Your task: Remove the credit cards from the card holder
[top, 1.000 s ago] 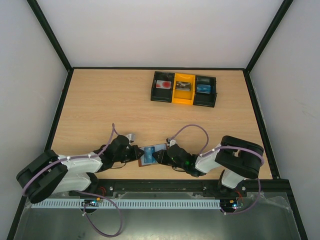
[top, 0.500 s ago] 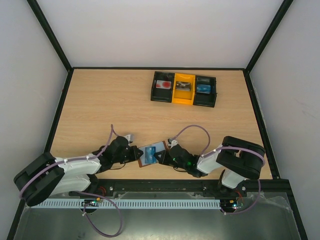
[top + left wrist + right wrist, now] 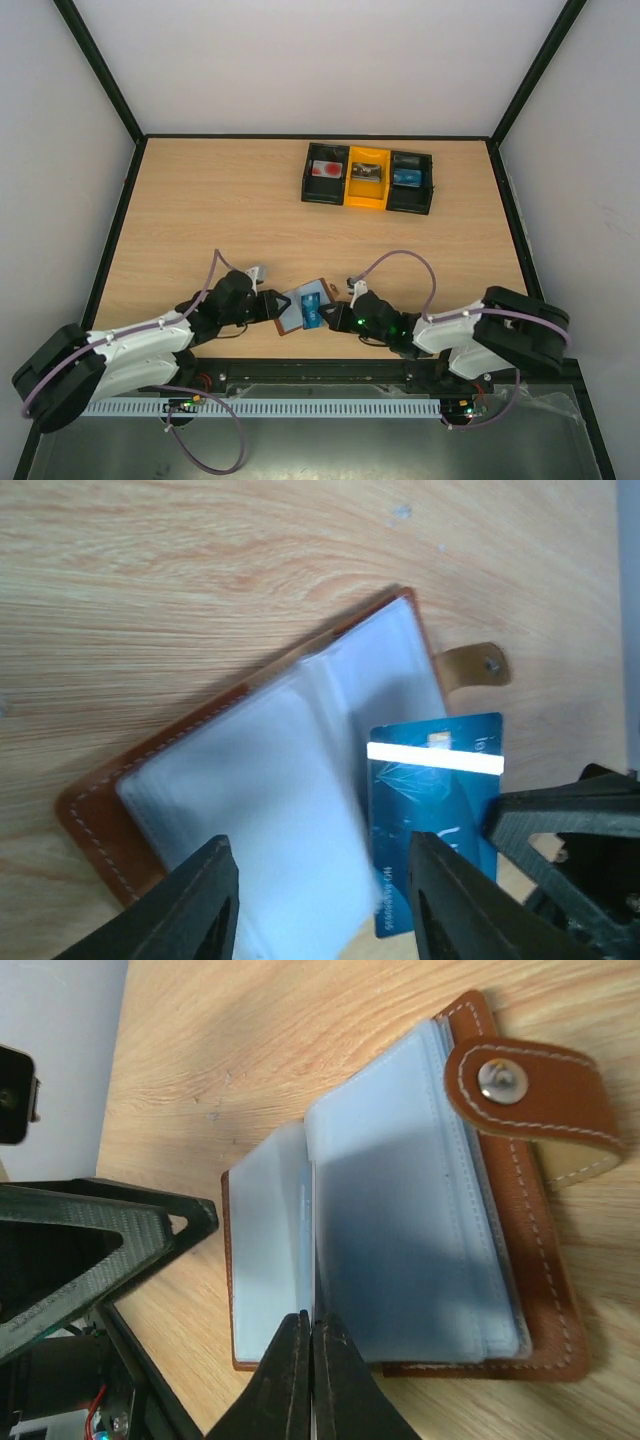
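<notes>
The card holder [image 3: 250, 780] runs off the left wrist view's bottom edge.

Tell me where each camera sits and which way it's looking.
Top external: above and behind the bases, looking down on the table; both arms show, meeting at the card holder.
Left wrist: on the left arm, looking down onto the open holder; fingers of the left hand show, spread.
Right wrist: low on the right arm, looking along the table; the right hand shows pinching the blue credit card by its edge.
Shared: all see the holder; each wrist view catches the other hand.
</notes>
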